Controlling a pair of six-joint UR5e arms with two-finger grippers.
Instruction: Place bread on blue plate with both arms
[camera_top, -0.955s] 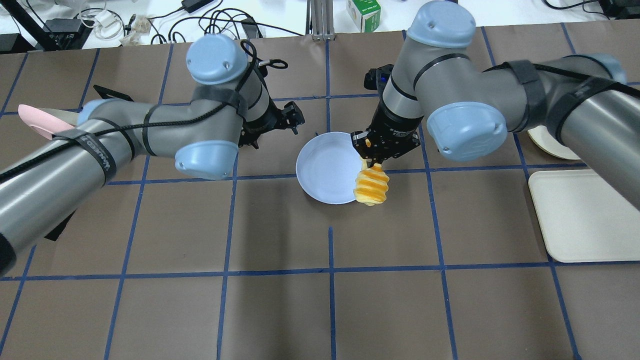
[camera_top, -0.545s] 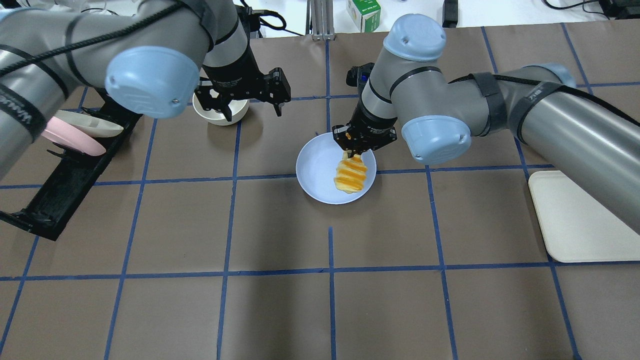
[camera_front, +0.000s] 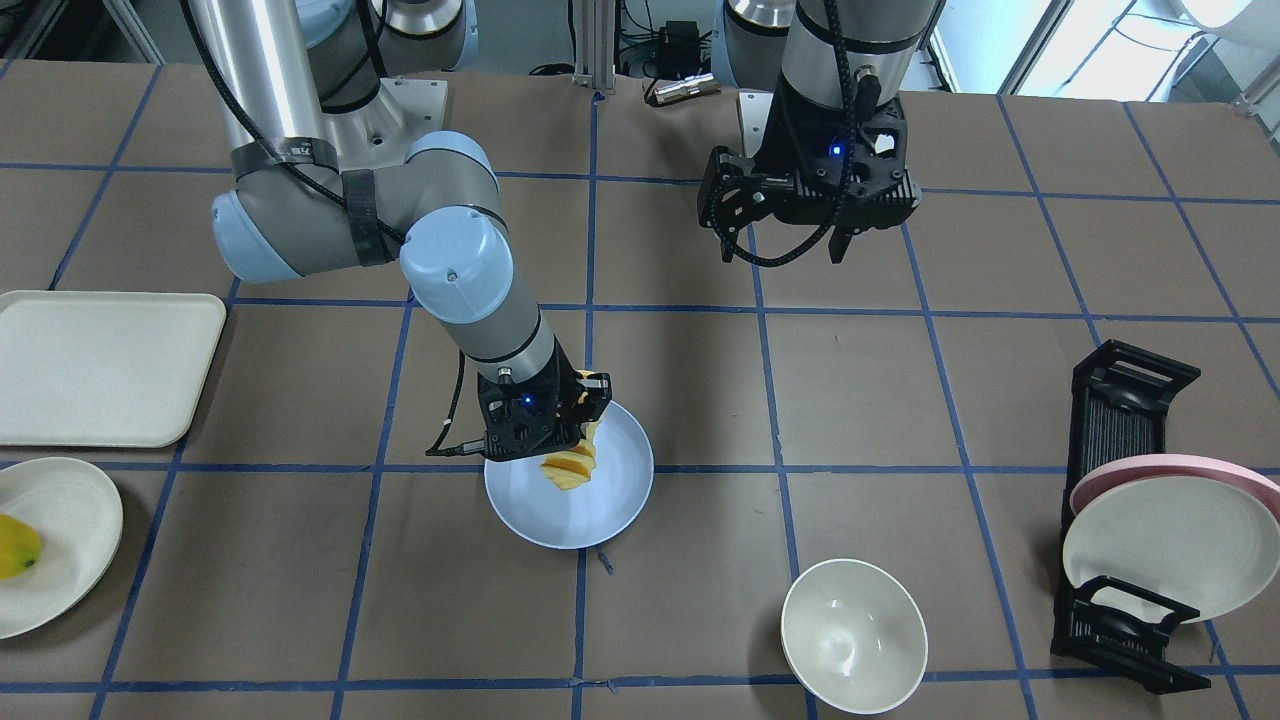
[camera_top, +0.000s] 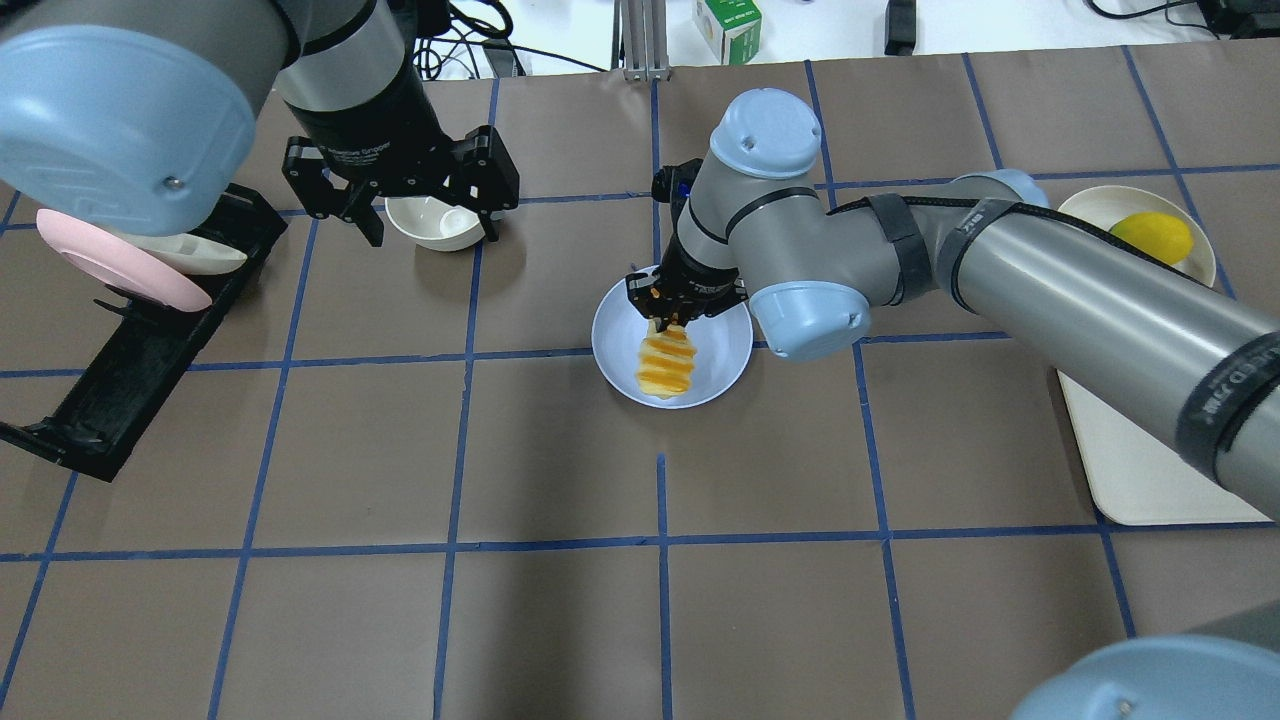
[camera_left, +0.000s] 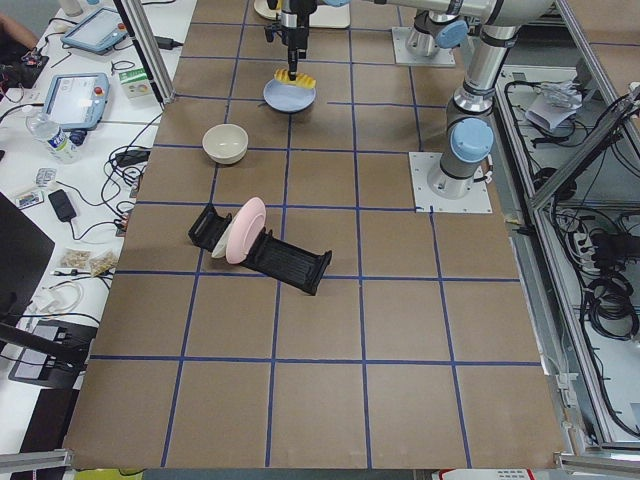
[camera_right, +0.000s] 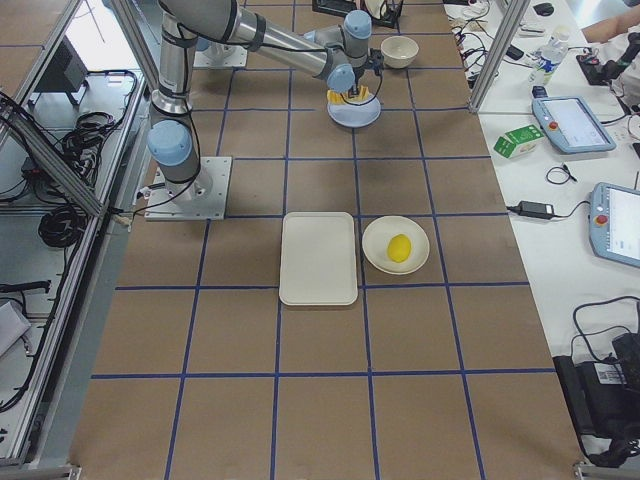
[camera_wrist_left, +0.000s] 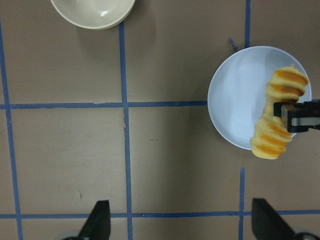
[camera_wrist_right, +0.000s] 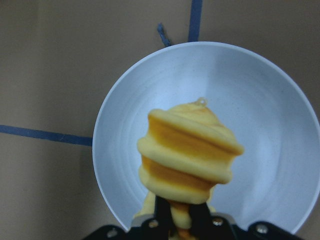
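**Bread held over the blue plate by the right hand**

The right hand (camera_top: 670, 318) is closed on the bread (camera_top: 666, 362), pinching the ridged loaf around its middle so that an end sticks out on either side of the fingers. The loaf is over the blue plate (camera_top: 615, 340), inside the rim in the overhead view and near the middle of the plate from left to right. From the right wrist camera its orange and cream ridges cover the middle of the plate. I cannot tell whether its lower end touches the plate or hangs just above it.

The left hand (camera_top: 428, 232) is wide open and holds nothing. It is raised well above the tabletop (camera_top: 560, 620) with its fingers pointing down, well apart from the plate. Its own camera looks down on bare brown surface crossed by blue tape lines, with the plate and bread at the right of that view.

A cream bowl (camera_front: 853, 635) stands upright on the tabletop, near the blue plate on the left arm's side. Farther that way a black rack (camera_front: 1115, 420) holds a pink plate (camera_front: 1160, 468) and a cream plate (camera_front: 1170, 545) on edge. On the right arm's side lie a cream tray (camera_front: 100, 365) and a round cream dish (camera_front: 70, 520) with a yellow fruit (camera_front: 15, 545) on it.
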